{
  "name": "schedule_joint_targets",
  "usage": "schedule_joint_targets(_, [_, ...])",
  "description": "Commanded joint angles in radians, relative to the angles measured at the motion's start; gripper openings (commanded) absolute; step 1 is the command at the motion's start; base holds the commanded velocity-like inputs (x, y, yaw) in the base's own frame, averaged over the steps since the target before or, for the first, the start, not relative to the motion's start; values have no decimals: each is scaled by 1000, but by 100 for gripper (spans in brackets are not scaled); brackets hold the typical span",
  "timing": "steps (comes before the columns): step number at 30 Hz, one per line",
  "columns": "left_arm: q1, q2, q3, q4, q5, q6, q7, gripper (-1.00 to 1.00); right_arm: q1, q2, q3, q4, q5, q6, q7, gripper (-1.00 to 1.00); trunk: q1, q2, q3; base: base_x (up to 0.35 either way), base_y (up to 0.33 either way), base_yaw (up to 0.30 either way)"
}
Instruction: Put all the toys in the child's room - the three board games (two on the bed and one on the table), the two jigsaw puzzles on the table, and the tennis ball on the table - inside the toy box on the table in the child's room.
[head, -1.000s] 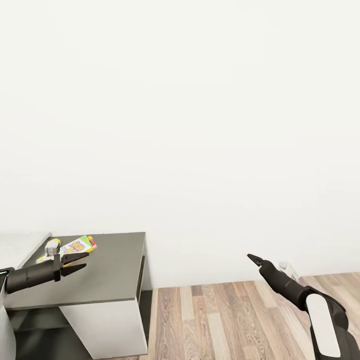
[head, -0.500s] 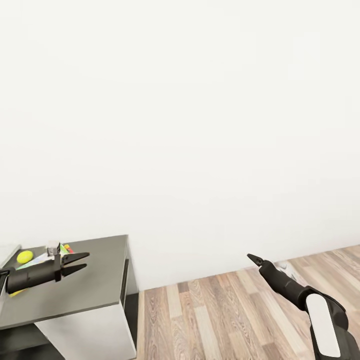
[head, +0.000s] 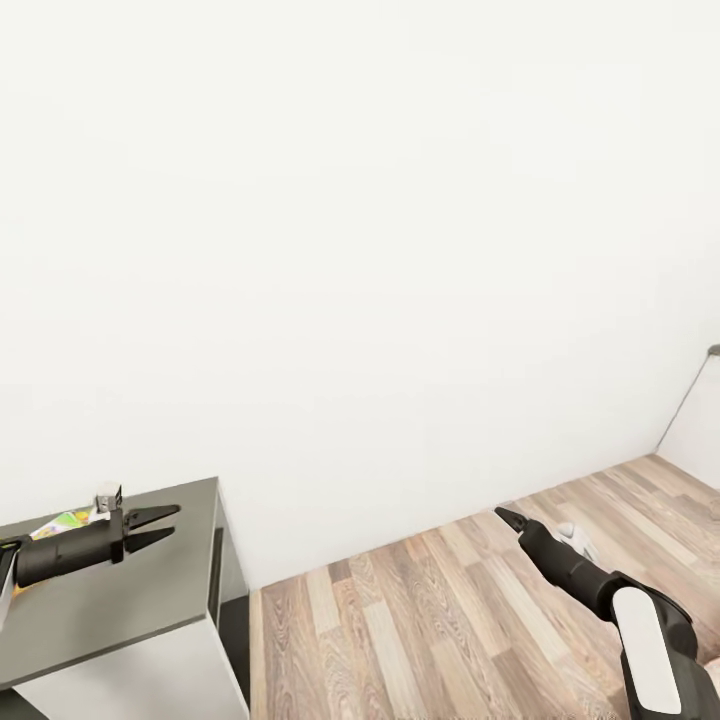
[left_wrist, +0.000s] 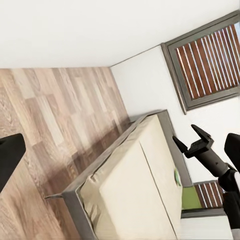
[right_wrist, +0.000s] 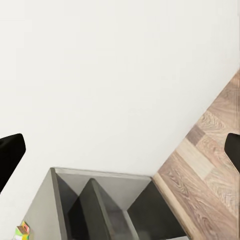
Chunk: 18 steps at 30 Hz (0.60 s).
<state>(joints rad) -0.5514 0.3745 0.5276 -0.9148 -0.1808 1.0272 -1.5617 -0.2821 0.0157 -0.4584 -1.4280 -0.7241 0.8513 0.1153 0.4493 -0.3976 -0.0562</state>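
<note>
The grey-topped table (head: 150, 600) shows at the lower left of the head view. On it lies a flat colourful board game (head: 65, 521), mostly hidden behind my left arm; its corner (right_wrist: 21, 231) also peeks over the table edge (right_wrist: 50, 200). My left gripper (head: 152, 527) hovers open and empty above the tabletop. My right gripper (head: 508, 518) hangs open and empty over the wood floor, well right of the table, and appears again (left_wrist: 190, 140) above the bed (left_wrist: 130, 195). The bed's cream mattress carries a small green item (left_wrist: 176, 177). Toy box, tennis ball and jigsaw puzzles are out of view.
A bare white wall (head: 360, 250) spans the head view, meeting a side wall at a corner (head: 685, 400) on the right. Wood-plank floor (head: 420, 620) stretches right of the table. A window with brown slats (left_wrist: 210, 60) sits above the bed. Open compartments (right_wrist: 100, 210) show under the table.
The whole head view has swung to the right: the table has slid toward the left edge, the tennis ball has left the picture, and a room corner has appeared. Both arms hold their pose.
</note>
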Motion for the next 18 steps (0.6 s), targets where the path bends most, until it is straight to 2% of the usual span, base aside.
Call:
schedule_joint_targets(1, [-1, 0, 2, -1, -11, 10, -9, 100, -2, 1, -3, 0, 8, 6, 9, 100, 1, -2, -2, -18, 1, -277])
schedule_joint_targets(10, [-1, 0, 2, -1, -11, 10, -9, 100, -2, 1, -3, 0, 8, 4, 9, 100, 1, -2, -2, -130, 63, -277])
schedule_joint_targets(18, [-1, -2, 1, -1, -12, 7, -9, 100, -2, 2, -3, 12, 8, 3, 9, 100, 1, -2, -2, -36, 25, -277])
